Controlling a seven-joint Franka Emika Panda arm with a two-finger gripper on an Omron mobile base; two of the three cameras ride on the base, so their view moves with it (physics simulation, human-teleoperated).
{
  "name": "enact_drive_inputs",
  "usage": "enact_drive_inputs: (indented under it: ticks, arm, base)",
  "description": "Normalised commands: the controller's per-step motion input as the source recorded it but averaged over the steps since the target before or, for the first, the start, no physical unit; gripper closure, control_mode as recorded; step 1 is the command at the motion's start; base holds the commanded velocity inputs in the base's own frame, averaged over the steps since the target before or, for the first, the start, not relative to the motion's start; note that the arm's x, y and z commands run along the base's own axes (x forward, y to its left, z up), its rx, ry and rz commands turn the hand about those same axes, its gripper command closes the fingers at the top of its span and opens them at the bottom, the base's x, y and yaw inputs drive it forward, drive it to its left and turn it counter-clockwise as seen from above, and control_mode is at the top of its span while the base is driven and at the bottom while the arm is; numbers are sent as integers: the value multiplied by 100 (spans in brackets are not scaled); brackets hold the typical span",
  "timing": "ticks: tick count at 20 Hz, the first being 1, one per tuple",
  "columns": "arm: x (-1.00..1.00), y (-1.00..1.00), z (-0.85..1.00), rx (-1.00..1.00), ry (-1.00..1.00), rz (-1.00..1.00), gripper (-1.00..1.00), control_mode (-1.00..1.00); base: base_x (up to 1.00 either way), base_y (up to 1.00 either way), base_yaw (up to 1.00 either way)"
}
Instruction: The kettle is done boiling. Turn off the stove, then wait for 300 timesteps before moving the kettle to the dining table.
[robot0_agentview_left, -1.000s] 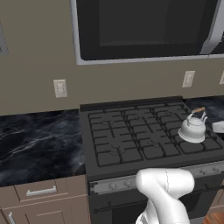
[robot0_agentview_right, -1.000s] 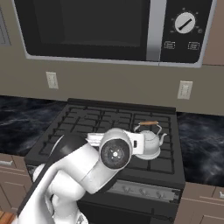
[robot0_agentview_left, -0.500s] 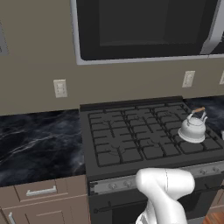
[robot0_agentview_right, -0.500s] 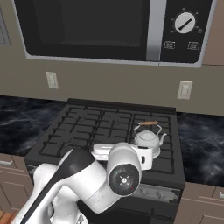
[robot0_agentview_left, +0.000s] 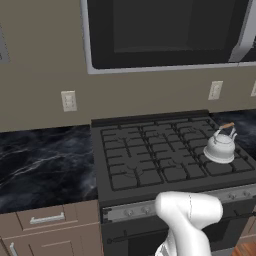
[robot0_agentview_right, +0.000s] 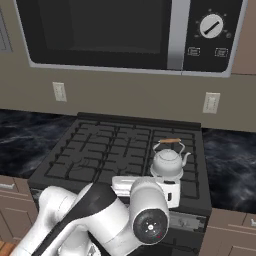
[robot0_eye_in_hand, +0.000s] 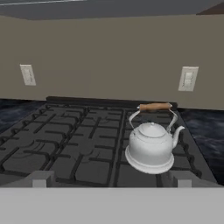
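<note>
The left base view looks from behind and left of the arm (robot0_agentview_left: 187, 220), forward and down across the stove (robot0_agentview_left: 165, 155); the microwave (robot0_agentview_left: 165, 32) spans the top of the frame and the kettle (robot0_agentview_left: 220, 147) sits at the right edge. The right base view faces the same range from the other side, the arm filling its lower left and the kettle right of centre. Both share the grates, the kettle, the wall outlets (robot0_agentview_right: 59, 91) and the black marble worktop (robot0_agentview_left: 45, 160). The hand view sits low and close at the front edge of the stove, looking level across the grates toward the back wall, the kettle near and right of centre
</note>
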Motion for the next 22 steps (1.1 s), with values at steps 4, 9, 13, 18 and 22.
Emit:
enact_drive_inputs:
  ticks: [4, 9, 13, 18, 22]
  arm:
    - [-6, -14, -32, 0, -8, 0, -100, -100]
    - [-9, -21, -24, 0, -11, 0, -100, -100]
    - [-7, -20, -17, 0, -12, 0, -100, -100]
    - [-7, -20, -14, 0, -14, 0, -100, -100]
    - [-10, -18, -14, 0, -11, 0, -100, -100]
  base:
    - [0, 0, 0]
    - [0, 0, 0]
    - [0, 0, 0]
    - [0, 0, 0]
    - [0, 0, 0]
